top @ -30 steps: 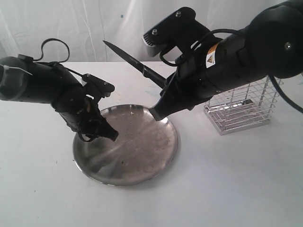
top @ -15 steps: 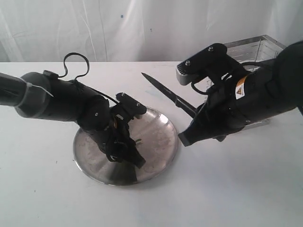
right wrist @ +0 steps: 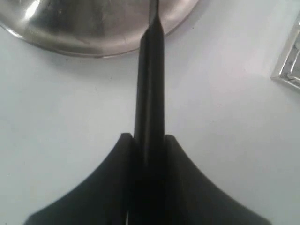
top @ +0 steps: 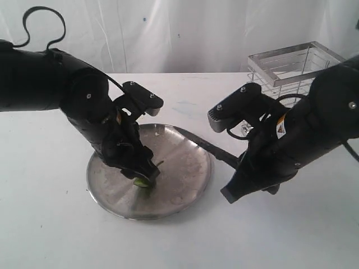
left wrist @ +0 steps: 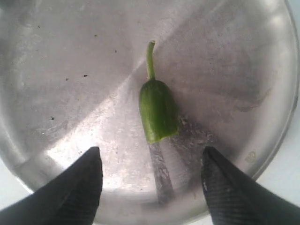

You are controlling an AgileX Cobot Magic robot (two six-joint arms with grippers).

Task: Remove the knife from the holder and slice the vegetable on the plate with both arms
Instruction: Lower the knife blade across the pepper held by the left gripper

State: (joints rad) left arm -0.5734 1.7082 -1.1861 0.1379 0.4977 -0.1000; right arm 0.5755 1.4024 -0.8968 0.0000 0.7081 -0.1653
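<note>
Left pincer (left wrist: 151,152) gaping over vegetable (left wrist: 158,110) — arm (top: 84,101) bent downward.

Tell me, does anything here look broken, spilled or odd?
Nothing spilled or broken. Only the vegetable looks odd: a short stub with its stem, one end cut, lying on the speckled, smeared plate.

The plate (top: 188,182) sits on the table (top: 56,235), left of centre. The vegetable (left wrist: 158,115) lies on the plate near its middle, under the left gripper (left wrist: 152,185). The knife (top: 205,147) reaches in from the right across the plate's rim, its handle in the right gripper (right wrist: 149,140). The holder (top: 291,64) stands behind on the right, well apart.
</note>
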